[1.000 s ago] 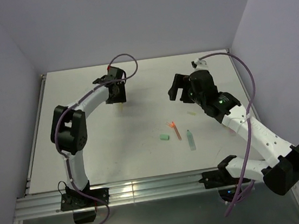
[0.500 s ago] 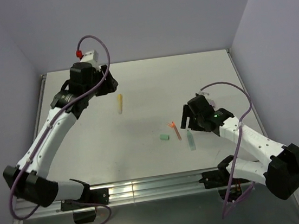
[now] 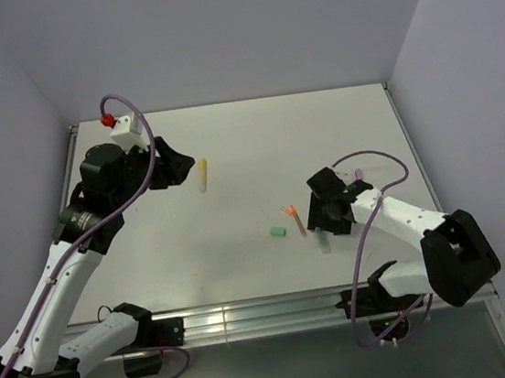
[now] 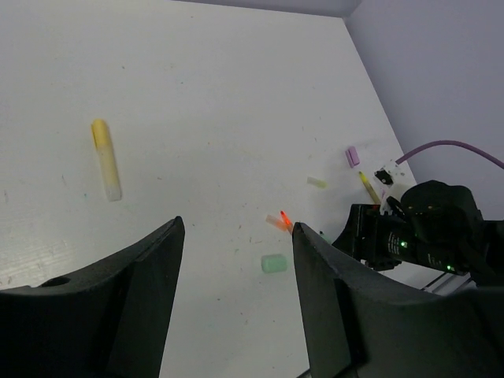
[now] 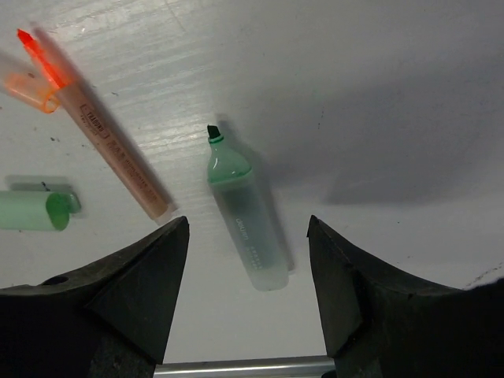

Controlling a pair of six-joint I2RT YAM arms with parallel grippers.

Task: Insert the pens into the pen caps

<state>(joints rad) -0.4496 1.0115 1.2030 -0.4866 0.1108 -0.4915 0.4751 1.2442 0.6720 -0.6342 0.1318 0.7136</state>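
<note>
A mint-teal pen (image 5: 248, 213) lies uncapped on the white table, directly below and between the open fingers of my right gripper (image 5: 246, 228), untouched. In the top view this gripper (image 3: 324, 220) hovers over that pen (image 3: 323, 242). An orange-red pen (image 5: 110, 150) lies to its left, also seen from above (image 3: 297, 221), with a mint green cap (image 5: 35, 211) near it (image 3: 278, 232). My left gripper (image 3: 174, 168) is open and empty, raised at the back left beside a yellow pen (image 3: 202, 175). The left wrist view shows that pen (image 4: 105, 158) and the mint cap (image 4: 273, 264).
The left wrist view shows a purple cap (image 4: 352, 156), a pale cream cap (image 4: 316, 182) and a thin yellow-orange pen (image 4: 368, 187) behind the right arm. A metal rail (image 3: 250, 316) runs along the table's near edge. Purple cables loop off both arms.
My right gripper has come down and forward from the back right to sit over the mint-teal pen. My left arm has swung left and risen, away from the yellow pen.
</note>
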